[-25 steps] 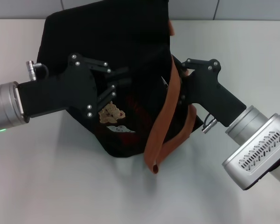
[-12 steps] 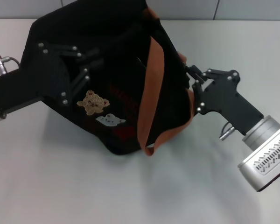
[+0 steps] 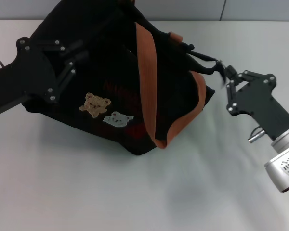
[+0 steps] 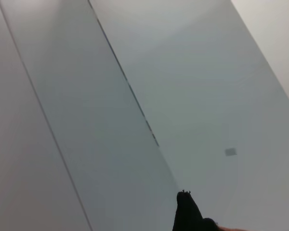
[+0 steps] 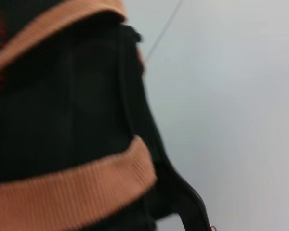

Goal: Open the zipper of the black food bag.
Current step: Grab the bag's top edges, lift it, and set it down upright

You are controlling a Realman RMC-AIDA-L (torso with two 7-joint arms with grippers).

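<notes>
The black food bag (image 3: pixel 111 53) lies tilted on the white table, its rust-brown handles (image 3: pixel 147 91) draped over the front and its bear patches (image 3: pixel 97 103) facing up. Pressed into the bag's left end, my left gripper (image 3: pixel 73 58) holds the fabric. On the right, my right gripper (image 3: pixel 225 77) is shut on the zipper's small silver pull (image 3: pixel 217 61), and a black strip of the bag's top (image 3: pixel 200 57) stretches taut from the bag to it. The right wrist view shows the bag (image 5: pixel 62 106), a handle (image 5: pixel 72 192) and that strip (image 5: pixel 188 202) up close.
The white table (image 3: pixel 135 192) spreads out in front of the bag. A grey wall (image 3: pixel 260 9) runs along the table's back edge. The left wrist view shows only pale panels (image 4: pixel 135 96) and a black tip (image 4: pixel 188 216).
The arms have drawn apart: the left gripper dragged the bag to the left, the right gripper moved right with the pull, and the strip at the bag's top is now stretched out.
</notes>
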